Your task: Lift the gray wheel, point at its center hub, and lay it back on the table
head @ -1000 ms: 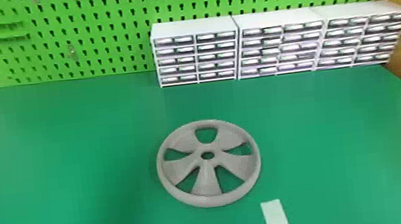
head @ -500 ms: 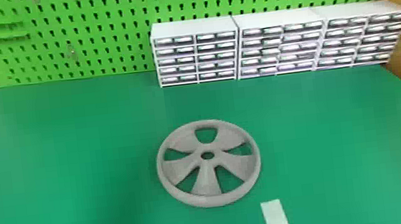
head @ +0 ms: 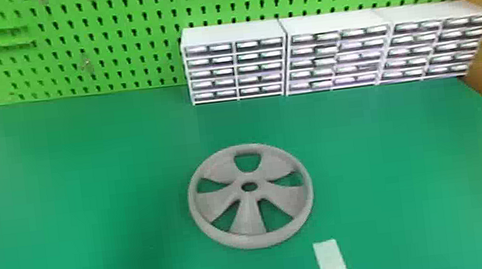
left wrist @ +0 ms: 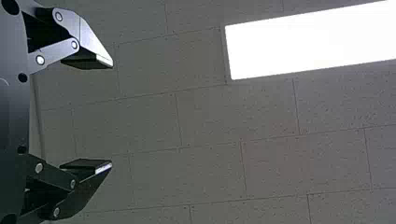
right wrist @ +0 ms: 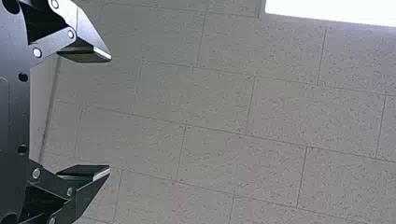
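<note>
Left pincer (left wrist: 111,113) and right pincer (right wrist: 110,112) gape wide and empty toward the ceiling (left wrist: 210,121). Well apart from both, the gray wheel (head: 248,222) lies flat on the bench (head: 83,163), unmoved over the last second; lifting seems yet to begin.

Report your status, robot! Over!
Left claw open, empty. Right claw open, empty. Gray wheel flat on table, nothing on top. Over.

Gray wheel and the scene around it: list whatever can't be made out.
- Gray wheel, underside: head view, hidden by its upper face.
- Drawer cabinets, contents: head view, hidden by their fronts.
- White strip nearest the wheel, near end: head view, cut off by the bottom edge.
- Ceiling light, one end: left wrist view, cut off by the right edge.
</note>
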Controlling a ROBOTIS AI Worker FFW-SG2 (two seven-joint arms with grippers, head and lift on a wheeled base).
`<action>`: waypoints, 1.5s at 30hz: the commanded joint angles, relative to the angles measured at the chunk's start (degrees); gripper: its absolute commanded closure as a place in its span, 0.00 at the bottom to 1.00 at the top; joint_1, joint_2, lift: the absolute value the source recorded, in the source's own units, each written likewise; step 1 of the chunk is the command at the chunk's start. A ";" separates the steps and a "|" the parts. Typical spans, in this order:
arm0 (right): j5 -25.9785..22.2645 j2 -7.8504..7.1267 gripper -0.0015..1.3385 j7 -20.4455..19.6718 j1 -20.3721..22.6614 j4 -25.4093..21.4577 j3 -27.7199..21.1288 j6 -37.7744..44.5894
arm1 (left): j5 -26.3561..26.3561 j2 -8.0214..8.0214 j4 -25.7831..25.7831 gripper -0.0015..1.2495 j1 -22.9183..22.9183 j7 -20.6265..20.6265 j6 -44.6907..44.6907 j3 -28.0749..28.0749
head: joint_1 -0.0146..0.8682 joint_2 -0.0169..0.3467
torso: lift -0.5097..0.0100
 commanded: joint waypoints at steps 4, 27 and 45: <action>0.15 -0.80 0.31 -0.10 -0.61 0.00 1.43 0.63 | -0.18 0.00 0.00 0.39 0.60 0.24 0.38 -0.33 | 0.80 0.18 | 0.80; 0.77 -1.42 0.31 -0.80 -0.26 -0.09 3.27 2.66 | -0.88 0.26 0.00 0.39 1.92 0.41 0.73 -0.68 | 0.80 0.18 | 0.80; 0.07 -1.86 0.31 -1.77 -0.79 -0.09 4.77 4.24 | -1.41 0.35 0.44 0.39 3.06 1.11 0.73 -0.77 | 0.80 0.18 | 0.80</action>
